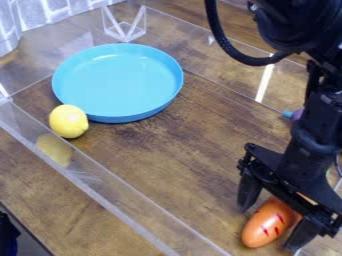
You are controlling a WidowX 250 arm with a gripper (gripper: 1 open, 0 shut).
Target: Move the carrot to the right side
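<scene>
The carrot (269, 223), glossy orange with faint darker grooves, lies on the wooden table near the lower right corner of the camera view. My gripper (283, 213) stands directly over it, black fingers spread wide on either side of the carrot's upper end. The jaws are open and do not clamp the carrot. Its leafy top is hidden behind the gripper.
A blue plate (118, 82) sits at the upper left. A yellow lemon (68, 121) rests in front of it. A clear plastic wall (100, 182) runs along the table's front edge, and a clear stand (126, 20) is at the back.
</scene>
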